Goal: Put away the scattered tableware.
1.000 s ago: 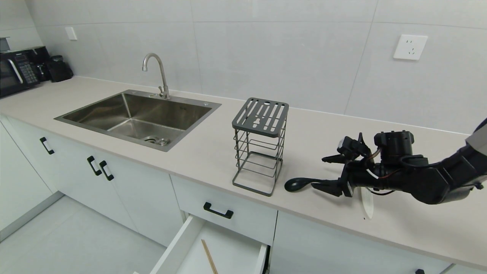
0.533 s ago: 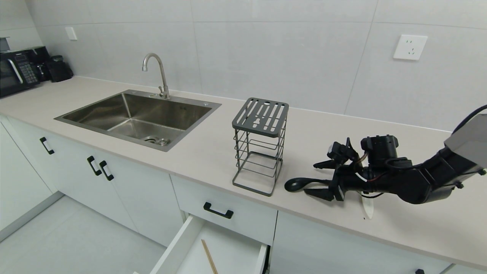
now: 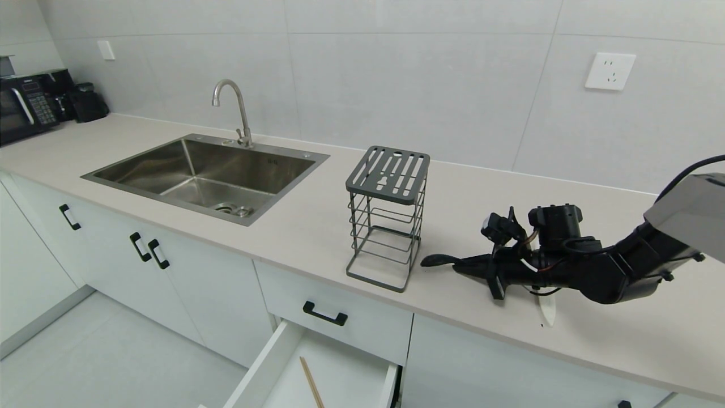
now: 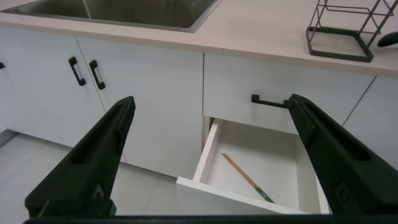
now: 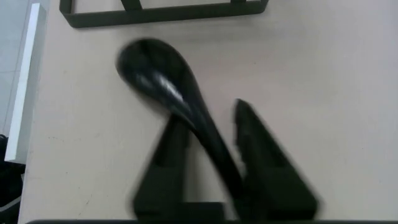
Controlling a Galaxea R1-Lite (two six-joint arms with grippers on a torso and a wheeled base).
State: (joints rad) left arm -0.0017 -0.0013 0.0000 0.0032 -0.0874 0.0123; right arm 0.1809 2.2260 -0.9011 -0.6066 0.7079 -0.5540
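The right arm reaches in low from the robot's right, lying nearly level over the surface (image 3: 317, 226), its wrist turned toward the rack (image 3: 388, 173). The right claw (image 3: 481, 265) is clamped on the handle of one black spoon (image 3: 435, 260), a finger (image 5: 165, 168) pressed to each side. The spoon's bowl points at the rack's foot, just beside it, and seems to sit slightly above the surface. One white utensil (image 3: 547, 310) lies on the surface under that arm, near the front edge and partly hidden. The left claw (image 4: 211, 106) hangs in front of the cabinets, aimed at one open drawer (image 4: 202, 162), with its two fingers spread wide apart and holding nothing. One chopstick (image 4: 245, 178) lies slantwise in the drawer. The single wire rack stands upright between the spoon and one steel sink (image 3: 141, 164). One microwave (image 3: 22, 107) sits far to the left; the print on its panel is too small to read. One wall socket (image 3: 610, 71) is set in the tiles at the right.
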